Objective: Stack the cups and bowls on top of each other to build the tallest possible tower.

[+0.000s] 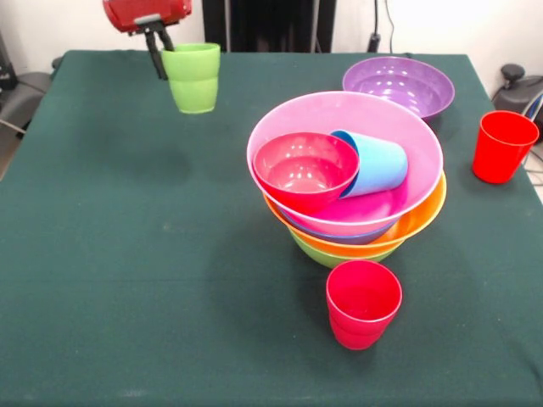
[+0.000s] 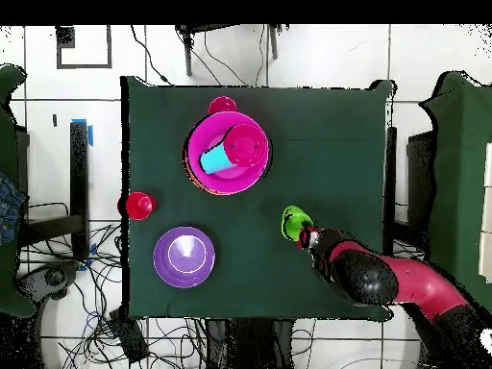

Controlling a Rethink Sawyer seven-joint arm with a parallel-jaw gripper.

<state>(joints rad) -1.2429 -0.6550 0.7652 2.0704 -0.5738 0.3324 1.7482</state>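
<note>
My gripper (image 1: 164,66) is at the back of the table, left of centre, shut on the rim of the lime green cup (image 1: 193,78), which hangs upright above the cloth. In the overhead view the gripper (image 2: 303,232) grips the cup (image 2: 292,222). The tower (image 1: 356,222) stands mid-table: lime green, orange, blue and pink bowls nested, pink (image 1: 416,140) on top. In it sit the small red bowl (image 1: 304,170) and the sky blue cup (image 1: 377,163), which lies on its side. One red cup (image 1: 363,303) stands in front of the tower, another (image 1: 502,146) at the right. The purple bowl (image 1: 399,85) sits behind the tower.
The table is covered with a dark green cloth (image 1: 127,280). In the overhead view the tower (image 2: 228,152), the purple bowl (image 2: 184,257) and the two red cups (image 2: 222,104) (image 2: 139,205) lie left of the arm (image 2: 384,279). Cables lie on the floor around the table.
</note>
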